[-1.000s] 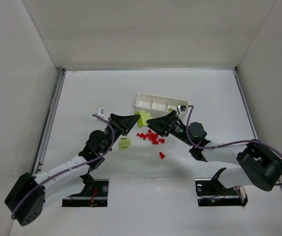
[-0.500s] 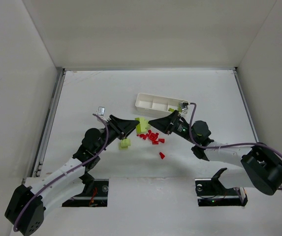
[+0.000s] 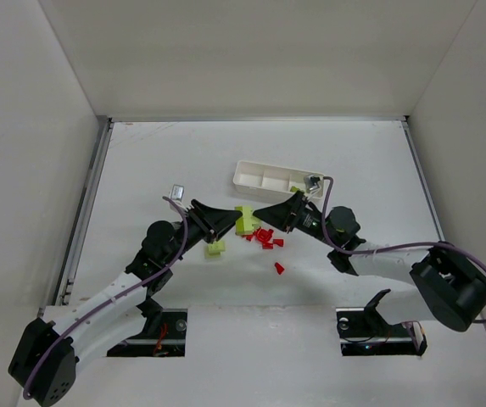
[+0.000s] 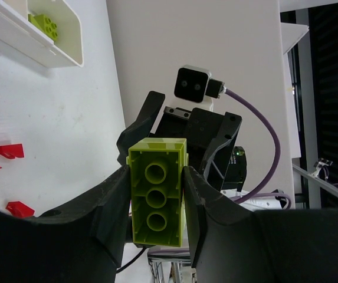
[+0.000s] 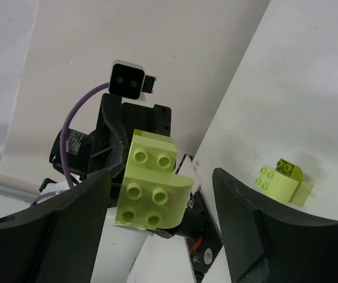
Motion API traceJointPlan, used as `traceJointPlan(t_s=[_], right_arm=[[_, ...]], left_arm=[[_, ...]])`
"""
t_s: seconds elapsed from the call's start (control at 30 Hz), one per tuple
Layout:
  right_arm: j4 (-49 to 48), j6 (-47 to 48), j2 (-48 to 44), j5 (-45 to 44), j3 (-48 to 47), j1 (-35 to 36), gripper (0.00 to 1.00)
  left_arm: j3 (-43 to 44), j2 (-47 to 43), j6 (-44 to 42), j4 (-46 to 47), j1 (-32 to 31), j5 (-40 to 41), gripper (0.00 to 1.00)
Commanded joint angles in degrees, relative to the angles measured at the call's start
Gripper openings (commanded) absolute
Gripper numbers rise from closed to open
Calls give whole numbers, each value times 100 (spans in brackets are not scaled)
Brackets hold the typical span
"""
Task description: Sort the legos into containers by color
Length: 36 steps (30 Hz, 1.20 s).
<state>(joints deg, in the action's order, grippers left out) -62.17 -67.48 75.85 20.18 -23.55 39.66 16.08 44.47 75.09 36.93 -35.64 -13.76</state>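
The left claw (image 4: 156, 183) is clamping a yellow-green brick (image 4: 157, 203) by its long sides, both fingers (image 4: 117, 203) pressing against it and the hollow underside with its three tubes facing the wrist camera. The right claw (image 5: 163, 177) is standing wide apart around that same brick and gripping nothing. The brick is sitting between its fingers, close to the one at the frame's left with a clear gap at the frame's right. From overhead, the two claws are meeting tip to tip at the middle of the bench (image 3: 141, 161), just below the white tray (image 3: 241, 180). A cluster of red bricks (image 3: 265, 238) is lying just below them, a lone red brick (image 3: 279, 268) lower still, and a second green brick (image 3: 216, 248) under the left claw. Another green piece (image 4: 43, 23) is lying in the tray's right-hand compartment.
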Motion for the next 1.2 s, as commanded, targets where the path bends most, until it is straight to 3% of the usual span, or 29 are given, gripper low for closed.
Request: traceJointPlan(t_s=[0.0, 0.83, 1.17], right_arm=[[-278, 51, 105, 82, -123, 2, 74], [-331, -142, 333, 100, -106, 274, 78], [-401, -256, 369, 38, -88, 354, 63]], left_arm=[[-8, -9, 23, 315, -53, -83, 19], [-184, -87, -3, 491, 132, -66, 19], [-281, -35, 32, 649, 167, -48, 19]])
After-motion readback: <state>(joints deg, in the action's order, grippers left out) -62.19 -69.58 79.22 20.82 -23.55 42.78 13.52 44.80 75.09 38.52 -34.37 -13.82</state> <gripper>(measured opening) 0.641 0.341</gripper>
